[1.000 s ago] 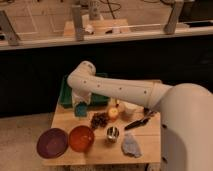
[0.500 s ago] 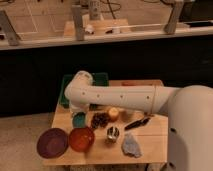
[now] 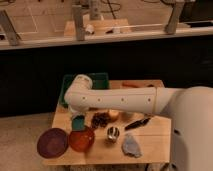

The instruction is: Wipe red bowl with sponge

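In the camera view, the robot's white arm (image 3: 120, 100) is reaching leftward across the wooden desk (image 3: 156, 145) and bending down at its elbow. The tool (image 3: 76, 118) at its end is hanging over the desk's front left part, clenched on the teal sponge (image 3: 78, 123). The sponge is sitting just behind the far rim of the red bowl (image 3: 81, 140), touching it or all but touching it; which of the two cannot be told. The red bowl is resting upright near the desk's front edge, just beside the purple bowl (image 3: 52, 142) on its left. Compared with a second ago, the arm is farther forward and is covering less of the green tray (image 3: 102, 78) at the back of the desk. The sponge has come forward from beside the tray's front edge to the bowl's rim. Nothing else is showing any shift: the metal cup (image 3: 113, 133) is standing right of the red bowl, the grey-blue cloth (image 3: 132, 147) is lying toward the front right, and a dark cluster (image 3: 101, 120) and a dark utensil (image 3: 138, 123) are lying just in front of the forearm.
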Controlling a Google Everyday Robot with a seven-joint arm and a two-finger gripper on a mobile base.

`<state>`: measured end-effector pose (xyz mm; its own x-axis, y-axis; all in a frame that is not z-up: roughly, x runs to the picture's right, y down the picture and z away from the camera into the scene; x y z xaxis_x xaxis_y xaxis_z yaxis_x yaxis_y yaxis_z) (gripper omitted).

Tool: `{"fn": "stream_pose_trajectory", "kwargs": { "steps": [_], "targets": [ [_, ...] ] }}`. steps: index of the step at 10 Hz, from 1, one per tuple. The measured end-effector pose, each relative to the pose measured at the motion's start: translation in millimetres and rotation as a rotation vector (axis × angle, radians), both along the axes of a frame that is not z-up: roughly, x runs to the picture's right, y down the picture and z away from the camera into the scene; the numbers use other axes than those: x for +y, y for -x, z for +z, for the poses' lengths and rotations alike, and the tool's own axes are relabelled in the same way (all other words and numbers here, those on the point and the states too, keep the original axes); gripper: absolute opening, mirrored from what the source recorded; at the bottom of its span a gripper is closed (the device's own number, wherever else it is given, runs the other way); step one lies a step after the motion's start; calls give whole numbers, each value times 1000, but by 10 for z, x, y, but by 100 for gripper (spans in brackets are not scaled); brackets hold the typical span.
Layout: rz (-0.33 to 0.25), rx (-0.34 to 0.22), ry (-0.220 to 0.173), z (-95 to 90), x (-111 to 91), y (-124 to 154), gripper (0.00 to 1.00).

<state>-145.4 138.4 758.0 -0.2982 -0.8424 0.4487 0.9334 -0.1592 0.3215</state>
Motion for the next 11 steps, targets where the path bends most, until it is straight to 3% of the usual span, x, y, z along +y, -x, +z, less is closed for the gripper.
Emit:
{"fn": "stream_pose_trajectory", "kwargs": {
  "steps": [3,8,11],
  "targets": [
    [-2,-1,0,-1,7,2,0],
    [-89,-96,-4,-190,263,8,0],
    [-116,-130,-30,-266,472,65,0]
  ]
}}
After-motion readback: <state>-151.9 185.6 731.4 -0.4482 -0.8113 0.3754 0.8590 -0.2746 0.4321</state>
